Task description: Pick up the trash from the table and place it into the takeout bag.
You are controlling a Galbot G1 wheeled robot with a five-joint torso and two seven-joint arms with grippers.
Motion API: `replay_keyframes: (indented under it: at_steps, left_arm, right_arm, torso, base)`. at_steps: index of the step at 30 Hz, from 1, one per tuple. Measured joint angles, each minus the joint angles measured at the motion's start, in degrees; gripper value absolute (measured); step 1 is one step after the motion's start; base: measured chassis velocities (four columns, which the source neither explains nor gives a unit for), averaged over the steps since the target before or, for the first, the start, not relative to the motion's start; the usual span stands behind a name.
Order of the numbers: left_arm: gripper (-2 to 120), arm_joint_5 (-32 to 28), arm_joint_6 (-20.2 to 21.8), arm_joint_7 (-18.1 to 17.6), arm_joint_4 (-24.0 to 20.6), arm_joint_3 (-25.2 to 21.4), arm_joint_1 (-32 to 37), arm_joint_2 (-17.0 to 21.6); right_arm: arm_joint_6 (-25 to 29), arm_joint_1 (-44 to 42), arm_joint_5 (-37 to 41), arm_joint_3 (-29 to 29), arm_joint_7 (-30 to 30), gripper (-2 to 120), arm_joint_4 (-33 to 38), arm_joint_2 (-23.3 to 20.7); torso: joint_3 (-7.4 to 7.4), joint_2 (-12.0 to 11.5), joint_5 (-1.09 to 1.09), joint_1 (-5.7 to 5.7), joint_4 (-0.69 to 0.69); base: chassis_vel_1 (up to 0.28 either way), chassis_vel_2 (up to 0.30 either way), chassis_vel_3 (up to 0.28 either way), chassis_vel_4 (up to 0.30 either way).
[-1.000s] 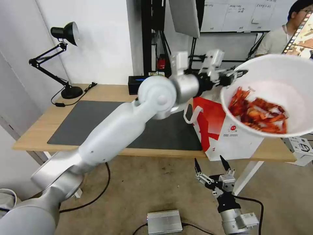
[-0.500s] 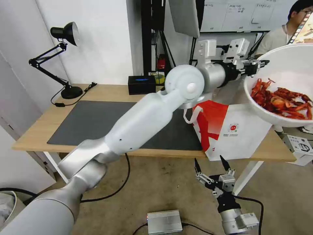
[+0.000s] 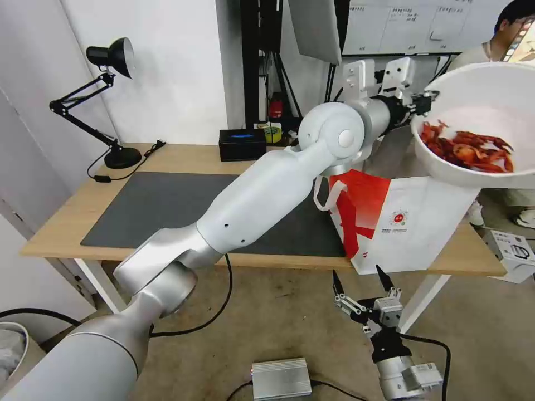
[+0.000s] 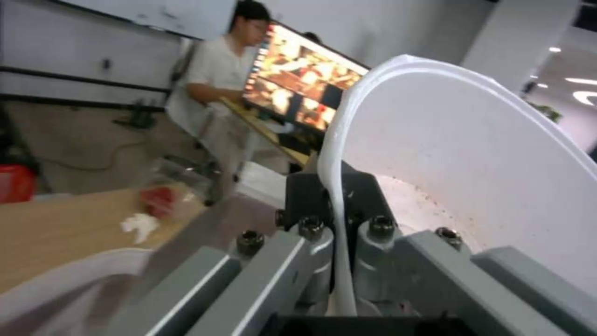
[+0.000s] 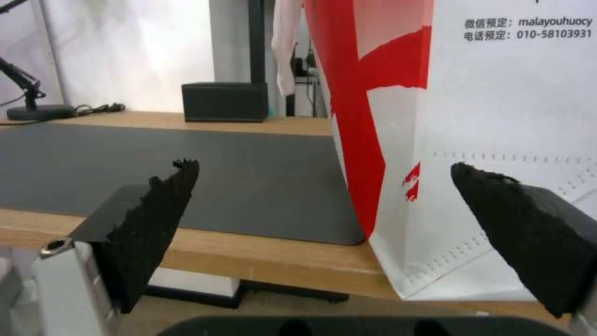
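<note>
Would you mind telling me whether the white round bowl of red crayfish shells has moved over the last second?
Yes. The white round bowl, pinched by the left end effector, has risen above the white and red takeout bag.

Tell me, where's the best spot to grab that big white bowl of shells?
By its thin rim, coming from the side. The left pincer pinches the bowl there now, one finger inside the wall and one outside. The bowl is too wide to span, but its rim slips between the fingers.
</note>
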Motion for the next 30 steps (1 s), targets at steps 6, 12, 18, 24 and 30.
replay_keyframes:
  at_steps: [6,12,18,24,30]
  left_arm:
    - [0,-0.5,-0.9,-7.5,1.0,0.6,-0.5,0.0]
    - [0,-0.6,-1.2,-13.0,1.8,1.2,-0.3,0.1]
    - [0,0.0,-0.9,-15.8,2.2,2.5,0.4,0.1]
    - [0,1.1,-0.9,-16.4,2.3,4.0,1.6,0.1]
    - [0,1.6,-0.9,-16.4,2.5,4.3,2.3,0.1]
  right_arm:
    - [0.0,0.0,0.0,0.0,0.0,100,0.0,0.0]
    - [0.0,0.0,0.0,0.0,0.0,100,0.0,0.0]
    - [0.0,0.0,0.0,0.0,0.0,100,0.0,0.0]
    - [0.0,0.0,0.0,0.0,0.0,100,0.0,0.0]
    - [0.0,0.0,0.0,0.0,0.0,100,0.0,0.0]
  torso:
    - [0.0,0.0,0.0,0.0,0.0]
    - [0.0,0.0,0.0,0.0,0.0]
    - [0.0,0.0,0.0,0.0,0.0]
    - [0.0,0.0,0.0,0.0,0.0]
    - [0.0,0.0,0.0,0.0,0.0]
  base:
    - [0.0,0.0,0.0,0.0]
    - [0.0,0.0,0.0,0.0]
    - [0.0,0.0,0.0,0.0]
    - [0.0,0.0,0.0,0.0]
    - [0.0,0.0,0.0,0.0]
